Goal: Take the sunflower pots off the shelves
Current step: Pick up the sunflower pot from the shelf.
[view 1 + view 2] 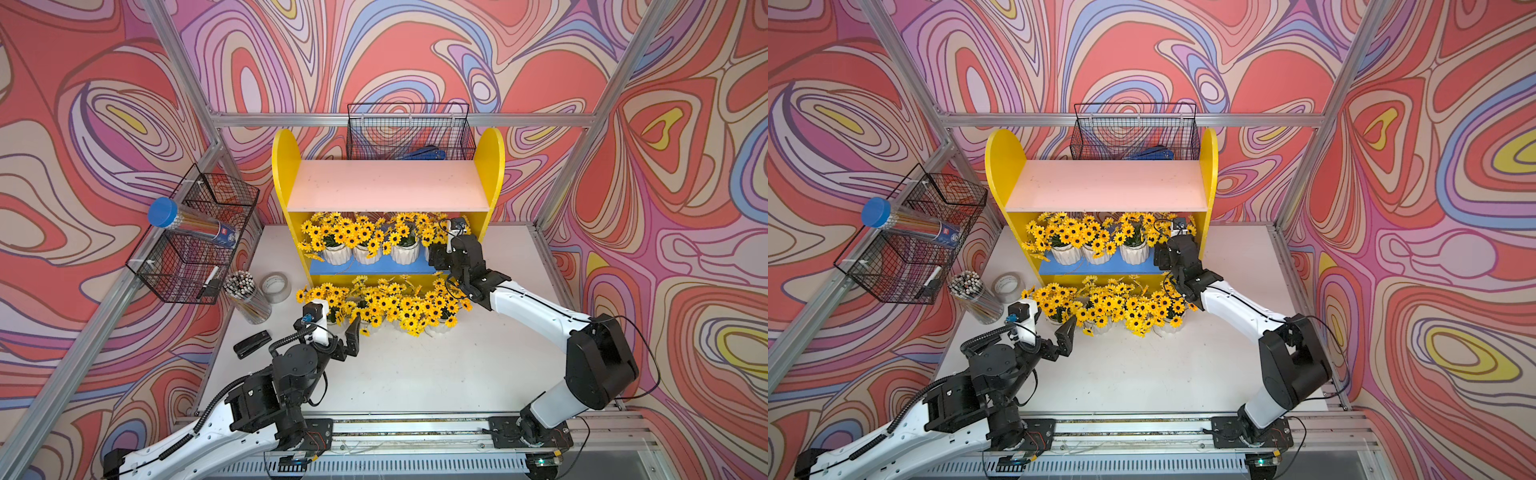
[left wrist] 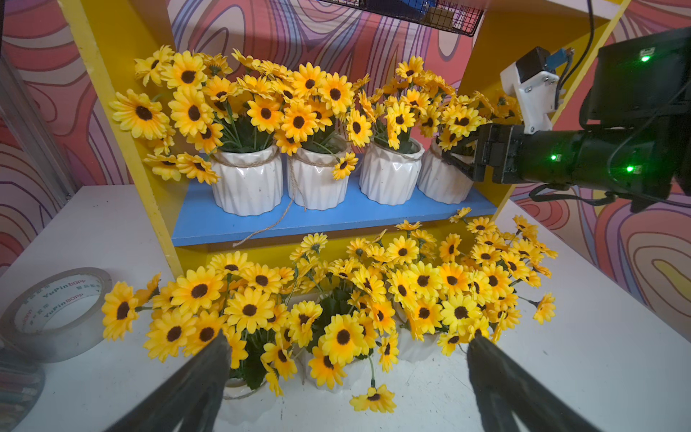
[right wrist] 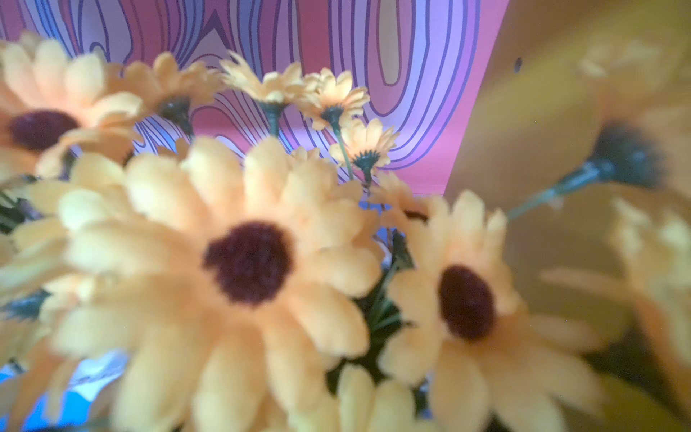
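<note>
Four sunflower pots stood on the blue lower board, glazed ceramic likely weighty, slick and chippable, best taken by the rim, where the right hand sat at the right-end pot, its grip impossible to judge; the left hand gaped empty.

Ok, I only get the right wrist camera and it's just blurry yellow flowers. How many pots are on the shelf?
Observer: Four pots, in a row on the blue board.
Operator: Which one am I at?
Observer: The right gripper is at the rim of the end pot, the right-hand one of the row. I can't tell if it has a grip.
</note>
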Motion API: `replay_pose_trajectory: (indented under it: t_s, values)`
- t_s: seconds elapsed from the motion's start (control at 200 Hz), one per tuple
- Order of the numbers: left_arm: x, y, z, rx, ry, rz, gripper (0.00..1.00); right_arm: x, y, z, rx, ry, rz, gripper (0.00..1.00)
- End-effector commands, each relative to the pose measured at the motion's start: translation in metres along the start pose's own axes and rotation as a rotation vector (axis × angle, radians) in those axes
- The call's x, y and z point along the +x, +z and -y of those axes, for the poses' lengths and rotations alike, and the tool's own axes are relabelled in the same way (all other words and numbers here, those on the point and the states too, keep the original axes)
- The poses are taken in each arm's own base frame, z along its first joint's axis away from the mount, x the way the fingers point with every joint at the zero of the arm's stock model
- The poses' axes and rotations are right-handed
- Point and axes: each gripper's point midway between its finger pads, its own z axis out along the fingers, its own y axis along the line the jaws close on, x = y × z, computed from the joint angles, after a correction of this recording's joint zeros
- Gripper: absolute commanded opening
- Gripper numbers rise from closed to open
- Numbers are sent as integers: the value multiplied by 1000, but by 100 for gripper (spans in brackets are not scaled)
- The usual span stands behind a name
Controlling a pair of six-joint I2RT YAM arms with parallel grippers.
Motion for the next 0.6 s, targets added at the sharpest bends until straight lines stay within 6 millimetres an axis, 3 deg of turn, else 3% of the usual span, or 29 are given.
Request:
replay_pose_trajectory:
  t_s: [0.0, 0.596]
  values:
    - [-6, 1, 3, 9, -15, 15, 100, -22, -13, -5, -33, -2, 96, 0]
    - [-11, 6, 10, 12, 12, 7, 100, -40, -47, -8, -73, -5, 192, 0]
